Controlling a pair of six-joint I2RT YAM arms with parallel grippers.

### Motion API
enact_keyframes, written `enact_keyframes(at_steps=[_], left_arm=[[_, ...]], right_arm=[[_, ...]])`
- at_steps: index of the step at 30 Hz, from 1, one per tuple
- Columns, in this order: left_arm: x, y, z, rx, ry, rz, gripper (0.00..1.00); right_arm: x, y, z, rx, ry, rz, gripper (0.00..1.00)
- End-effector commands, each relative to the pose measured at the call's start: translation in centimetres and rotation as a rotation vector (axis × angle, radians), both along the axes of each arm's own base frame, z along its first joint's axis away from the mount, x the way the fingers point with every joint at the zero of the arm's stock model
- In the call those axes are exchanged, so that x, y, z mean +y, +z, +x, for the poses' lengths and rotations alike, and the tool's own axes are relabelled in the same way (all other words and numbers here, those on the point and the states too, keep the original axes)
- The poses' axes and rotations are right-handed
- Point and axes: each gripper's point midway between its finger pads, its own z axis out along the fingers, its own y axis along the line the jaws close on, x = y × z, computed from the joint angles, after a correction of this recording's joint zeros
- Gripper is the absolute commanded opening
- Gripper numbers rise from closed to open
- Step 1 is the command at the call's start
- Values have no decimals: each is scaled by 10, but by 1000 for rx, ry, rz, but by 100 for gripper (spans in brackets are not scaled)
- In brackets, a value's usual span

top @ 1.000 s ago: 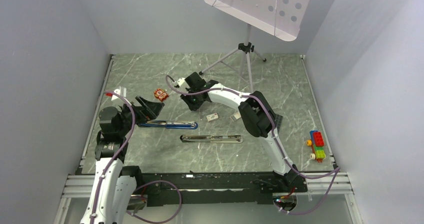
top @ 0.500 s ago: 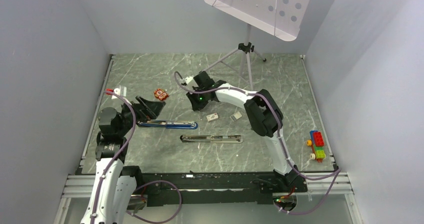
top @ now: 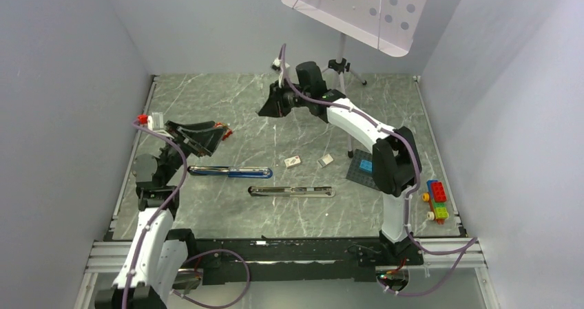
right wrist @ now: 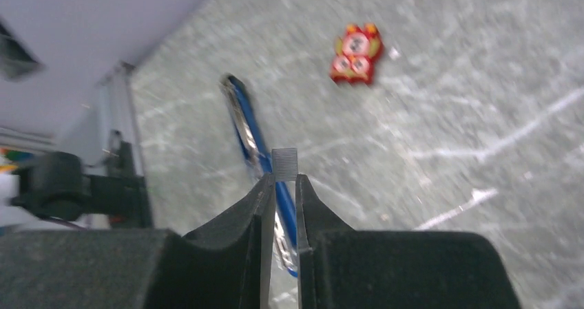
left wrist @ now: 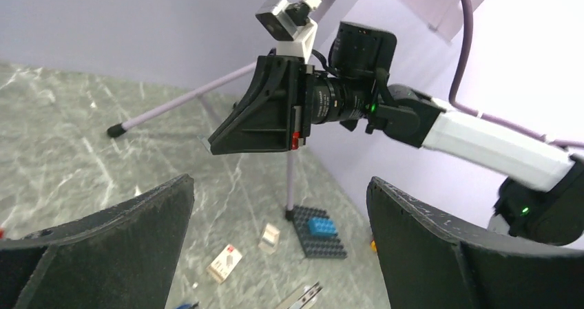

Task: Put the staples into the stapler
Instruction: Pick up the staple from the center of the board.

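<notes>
The staples (right wrist: 284, 163), a tiny grey block, are sitting pinched between the fingertips of the right gripper (right wrist: 284, 180). The fingers are clamping narrowly on the block, and its top edge is poking out above them. In the overhead view that gripper (top: 270, 107) is hanging well above the far middle of the table (top: 206, 216), tilted down toward the left side.

Past the block, the wrist camera is looking down on the blue stapler (right wrist: 249, 133), with a small red toy (right wrist: 355, 53) lying apart from it. From above, the blue stapler (top: 231, 172) is lying flat on the left. A silver stapler (top: 291, 191) is lying a little nearer the arm bases, close to it but not touching.

The left gripper (top: 206, 137) is hovering over the blue stapler's left end, its fingers spread wide and gripping nothing.

The pickup looks done, so the step in hand is carrying the block to a stapler. Which stapler has its channel open is not clear from these views. The next move is calling for a descent with the block's length lined up along that channel. The block would then need seating before the fingers let go, perhaps with the free arm steadying the stapler body.
</notes>
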Motion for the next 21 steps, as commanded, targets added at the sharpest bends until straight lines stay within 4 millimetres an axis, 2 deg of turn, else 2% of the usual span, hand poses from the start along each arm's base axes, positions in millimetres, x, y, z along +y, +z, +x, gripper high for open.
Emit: enact_keyframes(at_steps=[1, 2, 5, 7, 10, 15, 21], left_arm=[[2, 51, -8, -152, -96, -223, 99], [4, 63, -12, -198, -125, -273, 99], [10, 78, -10, -216, -206, -397, 99], [11, 81, -1, -204, -250, -438, 99], [5, 84, 11, -188, -294, -387, 99], [-1, 64, 30, -107, -291, -289, 99], [-20, 52, 41, -73, -341, -265, 99]], right_arm=[[13, 97, -14, 21, 91, 258, 17], [13, 108, -14, 18, 96, 289, 17], [13, 128, -19, 47, 119, 352, 17], [13, 138, -24, 72, 141, 389, 17], [13, 154, -31, 90, 167, 441, 17], [13, 169, -37, 133, 180, 496, 17], [16, 183, -41, 155, 215, 547, 17]])
